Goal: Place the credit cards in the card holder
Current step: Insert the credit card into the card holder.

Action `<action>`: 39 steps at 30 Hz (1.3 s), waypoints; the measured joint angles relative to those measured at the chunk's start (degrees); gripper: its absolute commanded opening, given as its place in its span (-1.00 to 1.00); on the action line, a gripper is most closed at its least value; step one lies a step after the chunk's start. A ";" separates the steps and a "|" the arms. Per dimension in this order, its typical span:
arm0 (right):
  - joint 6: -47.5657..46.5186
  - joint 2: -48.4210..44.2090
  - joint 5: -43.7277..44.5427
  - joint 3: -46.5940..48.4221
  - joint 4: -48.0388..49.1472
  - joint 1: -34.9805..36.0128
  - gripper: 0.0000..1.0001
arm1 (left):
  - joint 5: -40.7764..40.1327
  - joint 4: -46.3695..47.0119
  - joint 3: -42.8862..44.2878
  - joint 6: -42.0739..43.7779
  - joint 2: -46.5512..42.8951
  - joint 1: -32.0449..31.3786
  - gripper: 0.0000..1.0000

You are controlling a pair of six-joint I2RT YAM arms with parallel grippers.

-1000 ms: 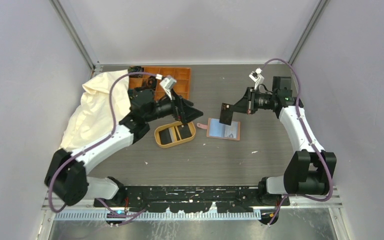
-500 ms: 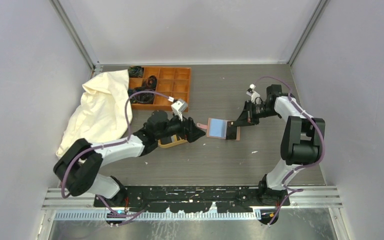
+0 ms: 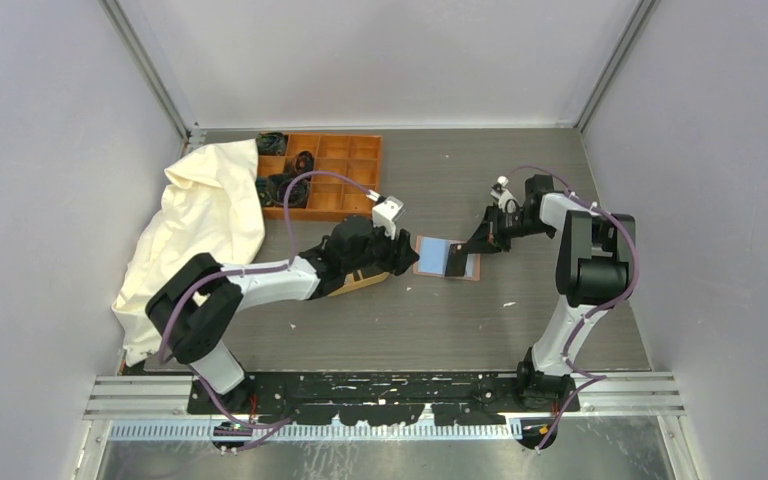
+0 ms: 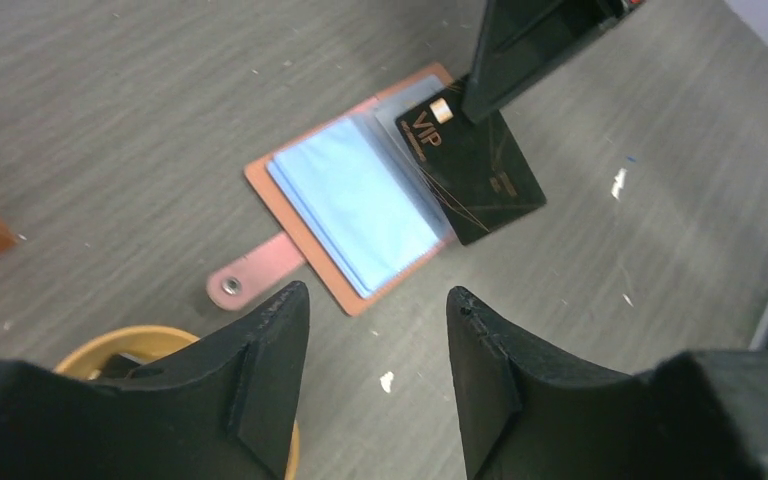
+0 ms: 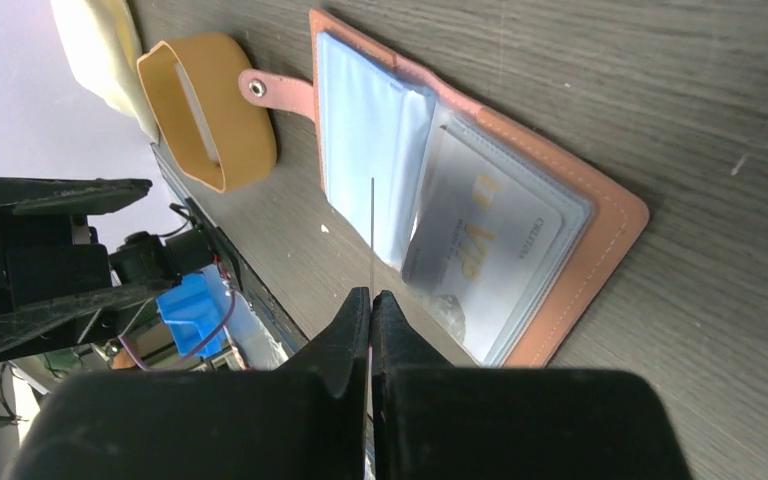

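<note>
Reddish-brown leather, the card holder [image 4: 360, 215] lies open on the table [image 4: 110, 120], pale blue sleeves up, its strap pointing toward the oval tray [image 5: 250, 140]. My right gripper [image 5: 371, 300] is pinched tight on a black card [image 4: 480, 170]. Its own camera gives me only the card's thin edge, while the left wrist view shows the gold-lettered face tilted over the holder's right half. My left gripper [image 4: 375, 330] hovers near the strap, jaws parted, nothing between them. Overhead, the two grippers flank the holder.
</note>
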 measured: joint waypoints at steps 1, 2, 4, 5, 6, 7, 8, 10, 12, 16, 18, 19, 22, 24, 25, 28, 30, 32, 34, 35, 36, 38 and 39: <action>0.52 0.24 -0.02 0.00 0.57 0.00 -0.98 | -0.92 -0.33 0.92 0.72 0.85 -0.02 0.06; 1.20 0.44 -0.04 0.02 1.09 0.00 -0.98 | -1.84 -0.46 1.75 1.31 1.75 -0.02 0.06; 2.16 0.92 -0.09 0.11 2.05 0.00 -0.98 | -3.17 -0.55 3.02 2.71 3.37 -0.09 0.07; 2.67 1.25 -0.07 0.31 2.38 0.00 -0.98 | -3.72 -0.55 3.54 3.48 4.17 -0.13 0.07; 2.99 1.64 -0.07 0.46 2.75 0.00 -0.99 | -4.15 -0.42 3.93 4.20 4.94 -0.17 0.07; 3.23 2.12 0.02 0.68 3.15 0.00 -0.98 | -4.57 -0.26 4.26 4.94 5.75 -0.20 0.07; 3.39 2.67 0.09 0.90 3.50 0.00 -0.98 | -4.83 -0.17 4.48 5.55 6.47 -0.24 0.07; 3.43 3.52 0.42 1.25 3.61 0.00 -0.98 | -5.25 0.15 4.59 6.34 7.80 -0.39 0.07; 3.41 4.04 0.90 1.40 3.63 0.00 -0.98 | -5.46 0.15 4.59 6.99 8.87 -0.61 0.08; 3.37 4.13 1.92 1.51 3.56 0.00 -0.98 | -5.84 0.15 4.59 7.89 9.88 -1.70 0.07; 3.39 4.13 2.14 1.62 3.65 0.00 -0.98 | -5.84 0.20 4.70 8.00 10.16 -2.08 0.06; 3.41 4.13 2.23 1.68 3.74 0.00 -0.98 | -5.84 0.22 4.85 7.98 10.51 -2.19 0.04; 3.54 4.13 2.27 1.79 4.22 0.00 -0.99 | -6.51 0.13 6.01 7.89 12.11 -2.47 0.00; 3.78 4.24 2.25 1.99 4.61 0.00 -0.98 | -7.06 -0.13 6.71 7.76 13.07 -2.47 -0.02; 3.89 4.33 2.23 2.14 4.83 0.00 -0.98 | -7.34 -0.33 6.97 7.63 13.46 -2.47 -0.02; 4.37 4.68 2.10 2.27 5.57 0.00 -0.98 | -7.78 -1.09 7.78 6.93 14.40 -2.47 -0.06; 4.52 4.96 1.97 2.27 5.81 0.00 -0.98 | -7.82 -1.75 8.48 6.82 15.06 -2.47 -0.08; 4.61 5.25 1.84 2.27 5.99 0.00 -0.98 | -7.80 -2.45 9.31 6.64 15.87 -2.47 -0.14; 4.72 5.53 1.68 2.27 6.14 0.00 -0.98 | -7.74 -2.75 9.86 6.58 16.50 -2.47 -0.16; 4.72 5.66 1.62 2.27 6.19 0.00 -0.98 | -7.74 -2.99 10.14 6.54 16.68 -2.47 -0.17; 4.74 5.84 1.51 2.27 6.21 0.00 -0.98 | -7.72 -3.10 10.36 6.51 16.85 -2.47 -0.18; 4.79 6.32 1.20 2.27 6.34 0.00 -0.98 | -7.69 -3.52 10.67 6.47 17.09 -2.47 -0.20; 4.85 6.60 1.05 2.27 6.38 0.02 -0.98 | -7.69 -3.78 10.88 6.45 17.20 -2.47 -0.21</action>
